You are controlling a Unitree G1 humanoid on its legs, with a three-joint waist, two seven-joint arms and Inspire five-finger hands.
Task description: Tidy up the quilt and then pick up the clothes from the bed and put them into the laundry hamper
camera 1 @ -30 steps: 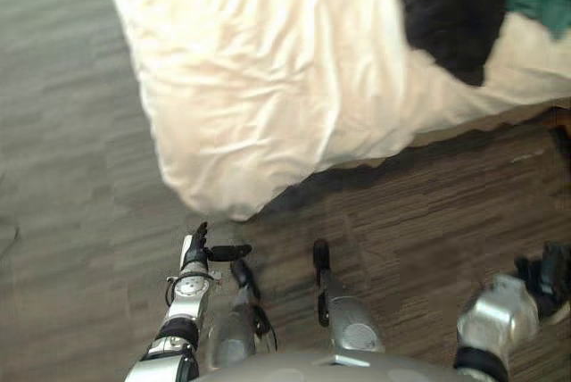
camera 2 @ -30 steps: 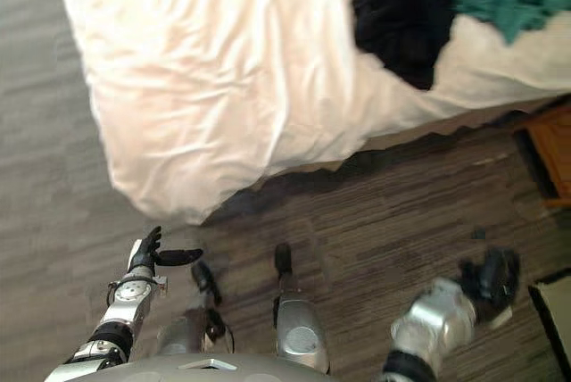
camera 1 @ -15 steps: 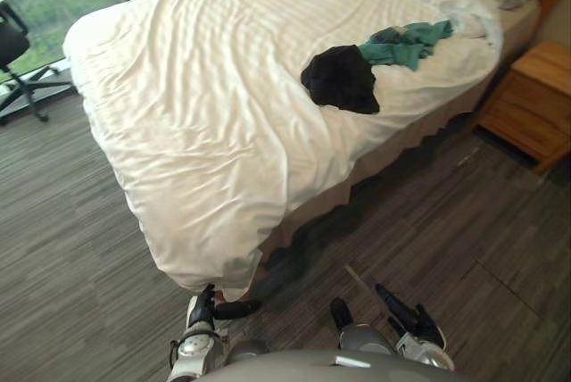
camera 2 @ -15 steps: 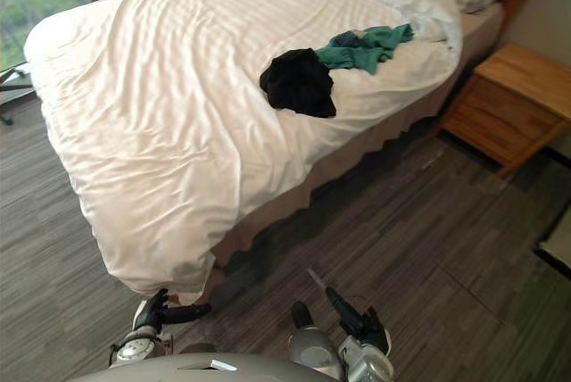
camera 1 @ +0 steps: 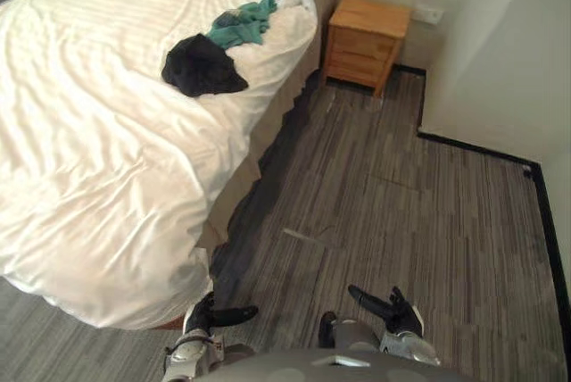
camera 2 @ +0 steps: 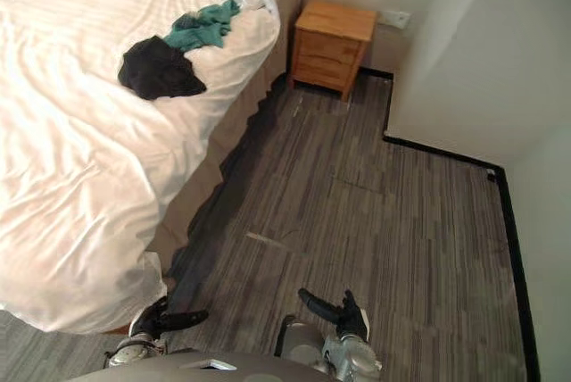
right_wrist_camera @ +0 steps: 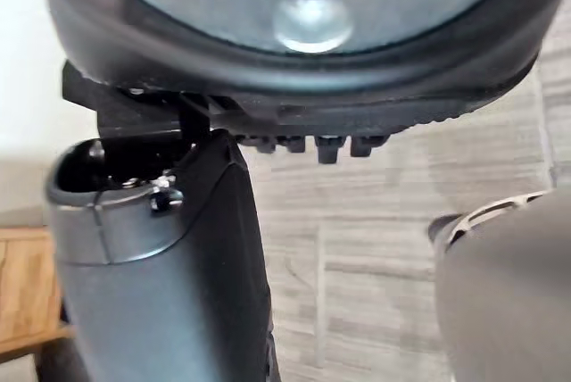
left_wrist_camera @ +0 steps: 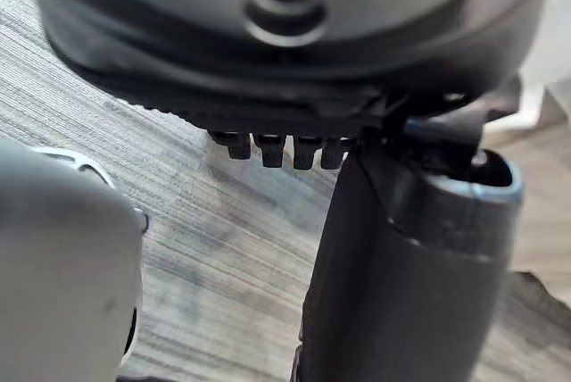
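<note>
The left hand (camera 1: pixel 202 317) and right hand (camera 1: pixel 399 314) were held low over the floor (camera 1: pixel 401 195), fingers relaxed and empty. To the left, the white quilt (camera 1: pixel 89 159) was spread over the bed (camera 1: pixel 272 128); a black garment (camera 1: pixel 201 65) and a green garment (camera 1: pixel 239 25) were seen touching on its far part, near a wooden nightstand (camera 1: pixel 366 36)

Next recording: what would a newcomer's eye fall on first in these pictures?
The big white quilt spreads over the bed on the left, with a black garment and a green garment lying side by side toward its far end. A wooden nightstand stands past the bed against the wall. Low over the floor, the left hand and right hand hang open, holding nothing.
</note>
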